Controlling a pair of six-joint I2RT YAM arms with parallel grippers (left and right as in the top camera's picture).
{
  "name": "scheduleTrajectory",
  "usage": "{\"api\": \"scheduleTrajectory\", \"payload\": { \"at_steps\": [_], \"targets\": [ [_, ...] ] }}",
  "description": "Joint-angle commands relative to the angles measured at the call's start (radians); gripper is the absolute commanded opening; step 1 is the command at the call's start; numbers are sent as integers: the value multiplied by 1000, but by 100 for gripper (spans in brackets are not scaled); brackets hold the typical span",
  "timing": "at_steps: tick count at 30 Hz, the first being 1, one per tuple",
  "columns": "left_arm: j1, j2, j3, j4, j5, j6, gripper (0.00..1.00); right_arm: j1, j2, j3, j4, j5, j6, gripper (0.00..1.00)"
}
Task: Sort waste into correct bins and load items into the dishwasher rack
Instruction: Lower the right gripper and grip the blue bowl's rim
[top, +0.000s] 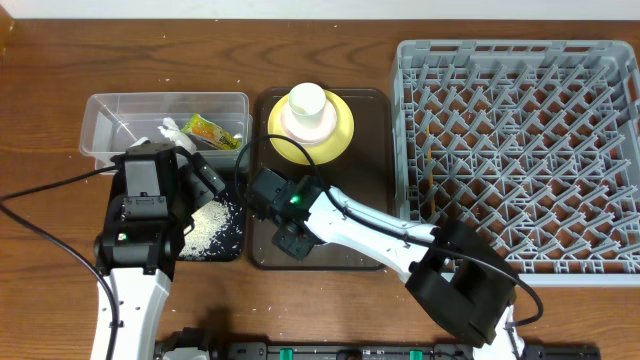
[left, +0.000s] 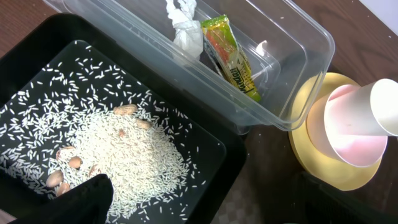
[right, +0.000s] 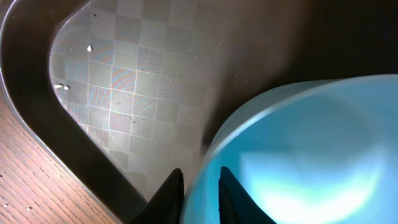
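Right hand (right: 199, 179) pinches the blue bowl (right: 298, 162) by its rim, above the tray (right: 124, 93). Below the left hand (top: 208, 180), whose grip I cannot tell, the black bin (left: 43, 37) holds rice (left: 124, 155). Beyond it, the clear tub (left: 311, 50) holds a tissue (left: 183, 28) and a wrapper (left: 233, 59).

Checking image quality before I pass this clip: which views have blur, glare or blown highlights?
Right wrist: the light-blue bowl fills the corner, soft and out of focus; glare and a checkered moiré on the flat dark-brown tray. Left wrist: sharp on the loose white rice grains; the small white cup is nearly blown out. Overhead: evenly lit and sharp.
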Motion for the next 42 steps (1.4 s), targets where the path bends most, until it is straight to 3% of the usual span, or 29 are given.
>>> {"api": "scheduleTrajectory", "payload": {
  "at_steps": [1, 42],
  "targets": [
    [4, 5, 14, -3, -19, 5, 95, 6, 2, 27, -2, 5, 7, 18],
    [4, 5, 14, -3, -19, 5, 95, 5, 7, 40, -38, 6, 6, 17]
  ]
}}
